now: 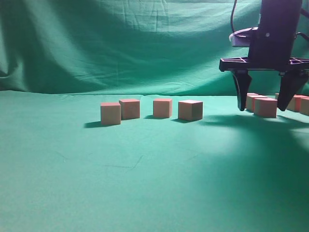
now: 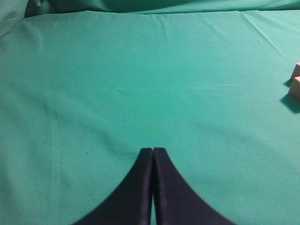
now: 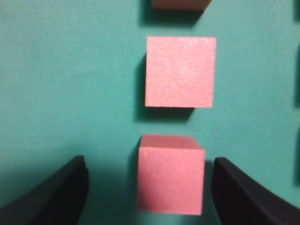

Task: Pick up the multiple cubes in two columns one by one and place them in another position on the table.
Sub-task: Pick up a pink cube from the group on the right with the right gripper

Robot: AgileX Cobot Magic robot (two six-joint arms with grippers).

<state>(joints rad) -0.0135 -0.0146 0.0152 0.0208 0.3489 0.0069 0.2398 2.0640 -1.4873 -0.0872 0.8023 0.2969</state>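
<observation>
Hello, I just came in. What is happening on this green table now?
The right gripper hangs open over a cube at the right of the table, one finger on each side, not touching it. More cubes wait behind it. Four cubes stand in a loose row near the middle. The left gripper is shut and holds nothing.

This looks like a robot test setup in a lab or studio rather than a lived-in room. A wide counter covered in smooth green cloth fills the space, backed by a hung, creased green cloth curtain. A black robot arm with cabling stands over small plain salmon-pink foam cubes set out in rows.
</observation>
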